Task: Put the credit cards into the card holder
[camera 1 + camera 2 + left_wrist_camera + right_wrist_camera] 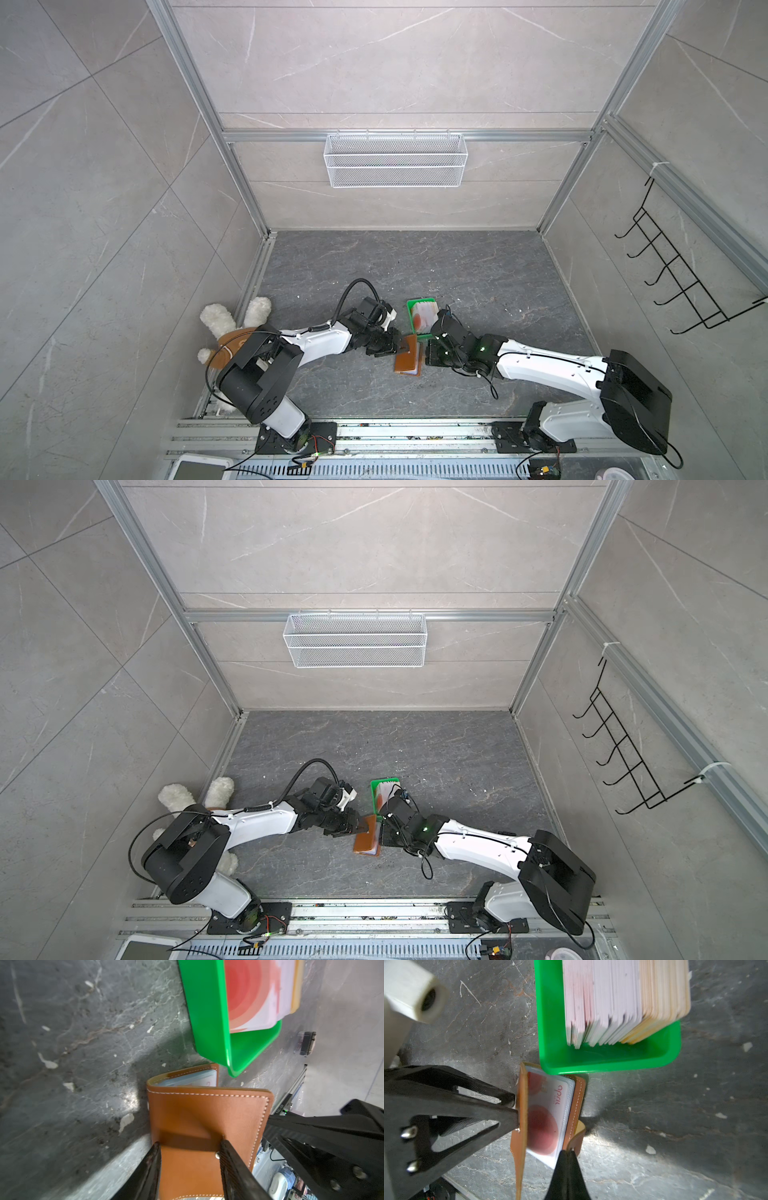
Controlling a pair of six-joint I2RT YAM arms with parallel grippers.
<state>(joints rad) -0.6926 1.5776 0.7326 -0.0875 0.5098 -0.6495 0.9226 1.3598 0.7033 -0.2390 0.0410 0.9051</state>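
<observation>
Card holder [407, 354]: tan-brown leather with white stitching. In both top views it sits slightly toward 6 o'clock of bench [478, 270] centre. It's half open, with one cover near upright and the other flat on the bench. Clear sleeves [569, 1089] fan out between the covers. The front one carries a sleeved card [550, 1105], pale with red circles and red lettering.

Left tool [190, 1142] is at the holder's 9 o'clock, jaws apart, with its tips against the raised cover's outer face. We can't tell if they bear on it. Right tool [568, 1152] is at 3 o'clock, jaws together and nipped on the snap tab [578, 1134], which curls up to the tip.

Credit cards [623, 1001]: a thick stack on edge, pinkish-white then cream. They stand in the green tray [550, 1022] at the holder's 12 o'clock. We can't tell whether the tray corner touches the holder.

Plush toy [232, 324] lies at the bench's 9 o'clock edge, partly behind the left arm [316, 345]. Wire basket [395, 160] and hook rack [685, 282] hang on the walls, well apart from the holder.

The top views hide the holder's inside, and the tool tips are too small to read there. The left wrist view crops the cover and shows only a sliver of the light-blue panel [187, 1081].
</observation>
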